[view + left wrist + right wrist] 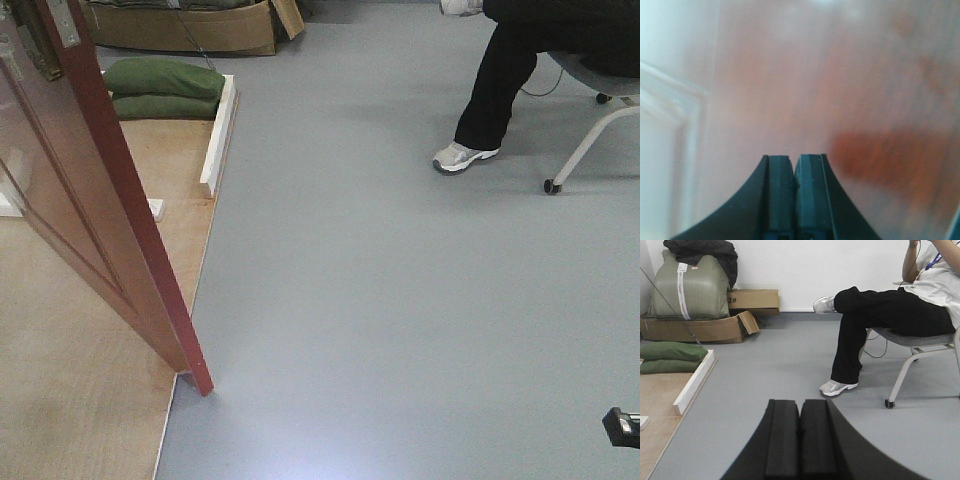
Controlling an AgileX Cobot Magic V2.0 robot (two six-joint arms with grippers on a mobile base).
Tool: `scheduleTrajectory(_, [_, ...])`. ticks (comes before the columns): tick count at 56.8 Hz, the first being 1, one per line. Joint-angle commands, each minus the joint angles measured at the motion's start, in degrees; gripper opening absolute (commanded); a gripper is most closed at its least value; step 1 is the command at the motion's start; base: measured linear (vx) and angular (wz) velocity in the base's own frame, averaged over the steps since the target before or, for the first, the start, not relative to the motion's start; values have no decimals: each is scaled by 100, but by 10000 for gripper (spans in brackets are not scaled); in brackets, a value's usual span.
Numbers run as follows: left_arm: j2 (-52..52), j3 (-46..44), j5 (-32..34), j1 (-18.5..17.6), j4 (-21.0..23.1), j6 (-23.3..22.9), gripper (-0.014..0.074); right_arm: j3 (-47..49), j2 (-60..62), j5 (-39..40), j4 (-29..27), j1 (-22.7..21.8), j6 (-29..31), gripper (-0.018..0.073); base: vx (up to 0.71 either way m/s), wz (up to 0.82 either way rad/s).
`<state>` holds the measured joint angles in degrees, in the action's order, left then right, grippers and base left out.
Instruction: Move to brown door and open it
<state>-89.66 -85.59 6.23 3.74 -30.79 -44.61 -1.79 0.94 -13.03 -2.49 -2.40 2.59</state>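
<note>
The brown door [125, 215] stands ajar. My left gripper [794, 161], pinched closed on nothing (right gripper [800, 407] likewise), probably needs to push it wider.

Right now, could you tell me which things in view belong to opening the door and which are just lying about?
For the job: brown door, left gripper, right gripper.
Just lying about: green sandbags, cardboard box, seated person, chair.

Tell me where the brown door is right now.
In the front view the brown door stands on the left, its bottom corner where the plywood base meets the grey floor.
</note>
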Motion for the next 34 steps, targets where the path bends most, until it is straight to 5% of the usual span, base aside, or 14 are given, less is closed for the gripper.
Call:
scheduleTrajectory(1, [238,-181,316,-17,32,-13,-6,-33,33,447,21,-2,36,0,2,-2])
scheduleTrajectory(34, [238,-181,312,-17,32,-13,-6,-33,33,453,21,-2,36,0,4,-3])
